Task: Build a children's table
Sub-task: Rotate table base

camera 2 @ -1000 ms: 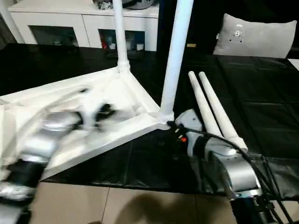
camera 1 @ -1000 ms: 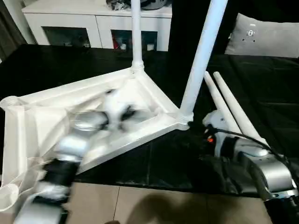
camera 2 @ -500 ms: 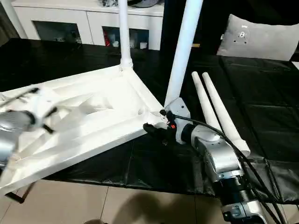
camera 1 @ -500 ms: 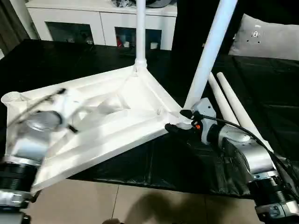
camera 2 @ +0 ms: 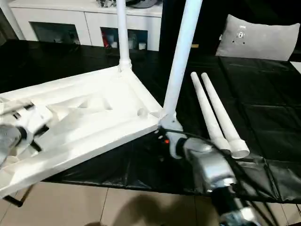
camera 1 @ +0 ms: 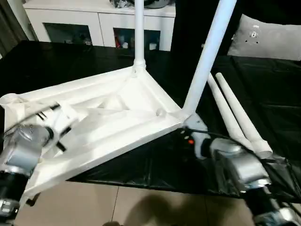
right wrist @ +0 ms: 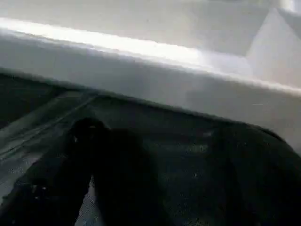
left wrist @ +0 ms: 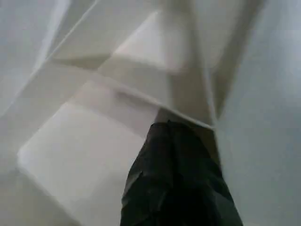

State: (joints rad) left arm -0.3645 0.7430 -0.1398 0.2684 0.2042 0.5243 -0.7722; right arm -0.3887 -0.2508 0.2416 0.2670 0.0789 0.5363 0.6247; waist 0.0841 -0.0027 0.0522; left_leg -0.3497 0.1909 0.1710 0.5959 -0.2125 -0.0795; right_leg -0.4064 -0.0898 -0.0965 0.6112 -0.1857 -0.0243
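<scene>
Fig.: mid-assembly, seen from the head cam. Tabletop [camera 1: 108, 122] is lying underside-up on the black work table [camera 1: 263, 80], near edge overhanging the table's front edge above the floor. Two legs are already standing in the far sockets: rear leg [camera 1: 139, 33] upright, nearer leg [camera 1: 207, 56] leaning somewhat. Two loose legs [camera 1: 233, 113] are lying side by side on the black cover, just beside the seated corner. Empty corner socket [camera 1: 8, 99] is showing at the tabletop's left end.

L gripper [left wrist: 181, 129] is at the ribbed underside w/ fingers pressed together; whether the tips are touching a rib cannot be told. R gripper [right wrist: 155, 141] is sitting low at the tabletop's near edge, close to the leaning leg's base, w/ fingers [right wrist: 56, 179] spread wide over the black cover, nothing between them.

Step in hand, as judged: steadying or repositioning the tabletop before the 3rd leg goes in. To do it well: keep the slab from sliding further off the edge; make sure the L gripper works on a rib, not a thin panel; bring the R jaws squarely round the rim before closing; avoid knocking the leaning leg.
</scene>
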